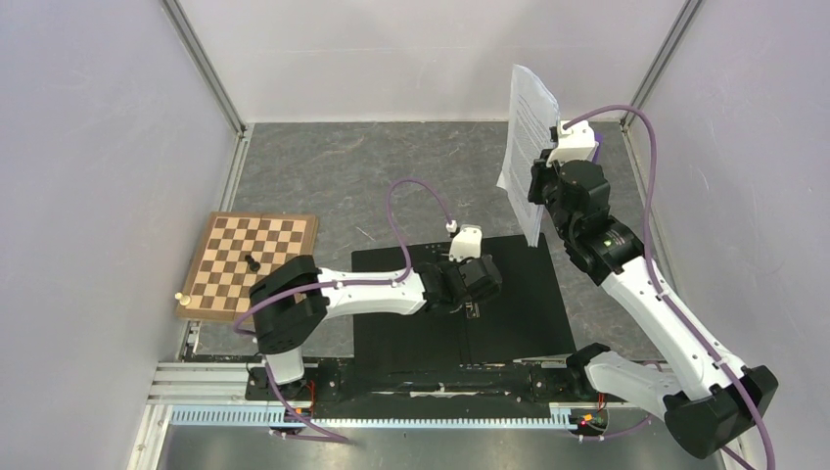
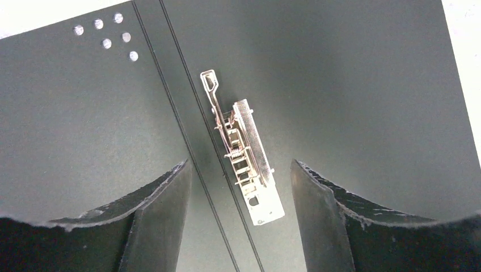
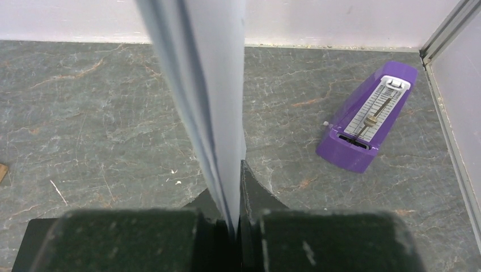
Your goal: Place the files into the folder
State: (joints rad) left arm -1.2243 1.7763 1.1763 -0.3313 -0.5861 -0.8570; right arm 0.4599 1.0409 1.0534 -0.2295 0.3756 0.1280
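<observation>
In the top view we see the folder (image 1: 509, 313) lying open and flat in the lower middle of the frame, with its black inside turned up, on the grey bench (image 1: 343, 176). The left gripper (image 1: 470, 294) hangs above the spine of the folder. In the left wrist view its fingers (image 2: 164, 215) stand wide apart, and the metal clip (image 2: 244, 158) of the folder (image 2: 363, 85) lies between them. We see no contact between the fingers and the clip.

The files (image 1: 529, 137) are in the upper right of the top view, lifted well above the bench and standing almost upright. The right gripper (image 1: 541, 186) holds them at their side edge. In the right wrist view the gripper (image 3: 235, 221) is closed tightly on the sheets (image 3: 210, 85), which rise up the middle of the frame.

A purple metronome (image 3: 366, 124) stands on the bench at the right of that view. A chessboard (image 1: 250, 264) lies at the left of the top view, with one dark piece (image 1: 253, 262) on it.
</observation>
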